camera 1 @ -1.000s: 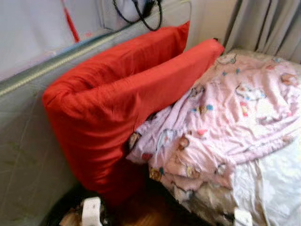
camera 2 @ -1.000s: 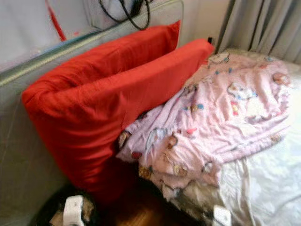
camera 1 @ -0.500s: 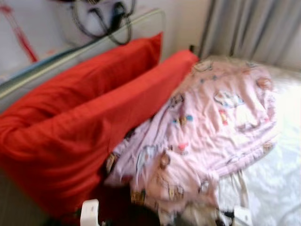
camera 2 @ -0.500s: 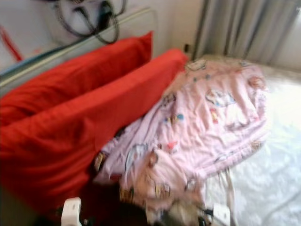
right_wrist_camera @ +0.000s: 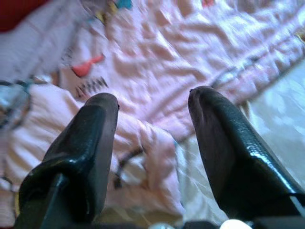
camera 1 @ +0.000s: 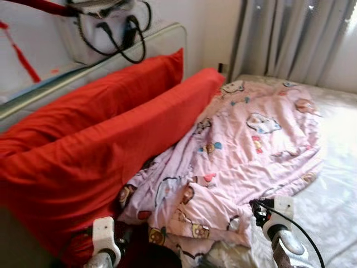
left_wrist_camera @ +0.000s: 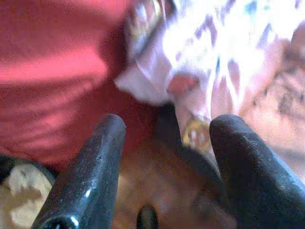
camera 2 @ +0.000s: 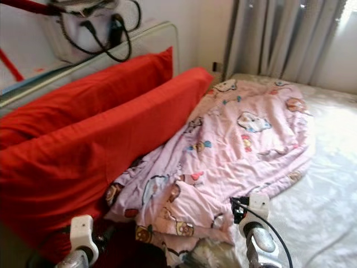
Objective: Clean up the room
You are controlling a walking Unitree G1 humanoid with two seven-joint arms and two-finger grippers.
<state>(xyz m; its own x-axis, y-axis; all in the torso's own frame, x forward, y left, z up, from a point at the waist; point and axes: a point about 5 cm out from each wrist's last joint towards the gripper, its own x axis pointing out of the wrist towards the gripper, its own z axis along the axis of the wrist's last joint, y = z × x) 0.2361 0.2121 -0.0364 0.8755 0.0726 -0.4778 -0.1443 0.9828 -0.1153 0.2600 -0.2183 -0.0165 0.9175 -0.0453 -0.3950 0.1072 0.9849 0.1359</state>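
A rumpled pink blanket [camera 1: 245, 151] with cartoon prints lies across the bed, its near corner bunched and hanging off the edge. One folded red cushion leans against the headboard on the left, and the blanket touches it. My left gripper [left_wrist_camera: 167, 131] is open near the blanket's lower corner and the red cushion. My right gripper [right_wrist_camera: 152, 102] is open just above the blanket's folded near edge, holding nothing. Both wrists [camera 1: 277, 215] show at the lower edge of the head views.
A white bag with black straps [camera 1: 109, 28] sits on the headboard ledge [camera 1: 111, 56]. Grey curtains [camera 1: 295, 39] hang behind the bed. A white sheet [camera 1: 334, 190] covers the mattress on the right. Brown floor [left_wrist_camera: 157, 191] lies below the blanket's corner.
The camera has swung right and up, so the bed and curtains fill more of the view. Both wrists have risen into the lower edge of the picture.
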